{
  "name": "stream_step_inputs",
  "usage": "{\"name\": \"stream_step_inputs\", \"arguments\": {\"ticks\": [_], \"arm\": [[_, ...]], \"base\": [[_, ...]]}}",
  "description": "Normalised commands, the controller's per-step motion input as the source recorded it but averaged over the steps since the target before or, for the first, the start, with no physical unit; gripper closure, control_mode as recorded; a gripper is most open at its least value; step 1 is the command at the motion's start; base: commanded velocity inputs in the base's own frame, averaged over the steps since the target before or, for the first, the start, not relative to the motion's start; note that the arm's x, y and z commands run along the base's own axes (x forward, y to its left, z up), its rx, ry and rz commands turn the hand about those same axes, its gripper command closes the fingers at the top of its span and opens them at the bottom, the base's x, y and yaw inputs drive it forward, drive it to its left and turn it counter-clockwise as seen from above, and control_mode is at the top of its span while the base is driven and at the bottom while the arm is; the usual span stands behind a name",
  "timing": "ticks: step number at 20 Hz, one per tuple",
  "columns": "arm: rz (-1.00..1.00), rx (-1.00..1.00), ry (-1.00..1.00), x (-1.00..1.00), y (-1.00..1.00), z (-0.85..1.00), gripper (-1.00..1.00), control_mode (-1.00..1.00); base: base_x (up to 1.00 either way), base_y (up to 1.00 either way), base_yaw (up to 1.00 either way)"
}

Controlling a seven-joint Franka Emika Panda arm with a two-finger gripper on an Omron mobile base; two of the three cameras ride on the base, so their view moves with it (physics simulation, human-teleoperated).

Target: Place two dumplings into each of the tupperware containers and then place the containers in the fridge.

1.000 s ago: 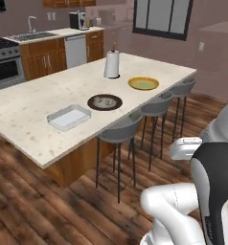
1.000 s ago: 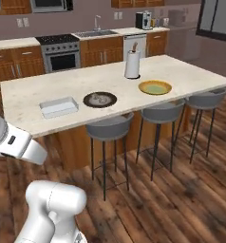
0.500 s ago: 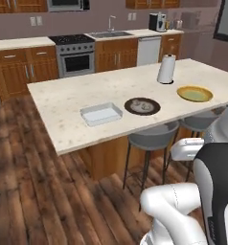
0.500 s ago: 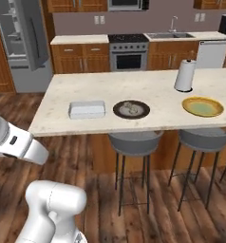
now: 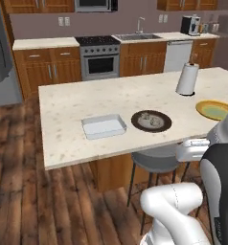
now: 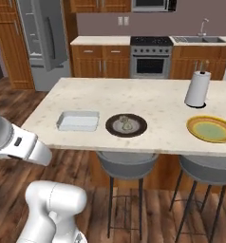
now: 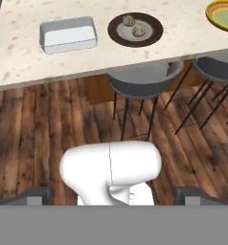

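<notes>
Gripper sits high over the wooden floor, jaws spread wide, nothing between them; the two dark fingertips stand far apart at the bottom of the hand view. Beyond it, a grey stool is tucked under the edge of the island counter, with a second stool to its right in the right base view. On the counter, one tupperware container lies flat, long side along the near edge, nothing visible inside it; also seen at and. Just beside it, not touching, sits a round dark brown plate carrying dumplings; two are clear in the hand view, the base views are too coarse to count more. Further along the counter in the same row is a round yellow plate with a greenish centre, well apart from the brown plate. Behind the yellow plate stands an upright white paper towel roll. Fridge stands at the far left of the room, grey, door with a long vertical handle; whether the door is ajar I cannot tell for certain. Along the back wall: wooden cabinets, oven, sink with tap, and a coffee machine at the far right.
</notes>
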Motion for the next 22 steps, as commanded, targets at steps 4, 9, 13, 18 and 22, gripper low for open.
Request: {"name": "stream_step_inputs", "arguments": {"ticks": [4,9,13,18,22], "arm": [[0.0,0.0,0.0,0.0,0.0,0.0,-1.0,1.0],[0.0,0.0,0.0,0.0,0.0,0.0,-1.0,1.0],[0.0,0.0,0.0,0.0,0.0,0.0,-1.0,1.0],[0.0,0.0,0.0,0.0,0.0,0.0,-1.0,1.0],[0.0,0.0,0.0,0.0,0.0,0.0,-1.0,1.0]], "base": [[0.71,-0.22,0.36],[0.35,-0.42,0.15],[0.56,-0.38,0.1],[0.4,-0.19,0.06],[0.13,-0.12,0.02]]}}
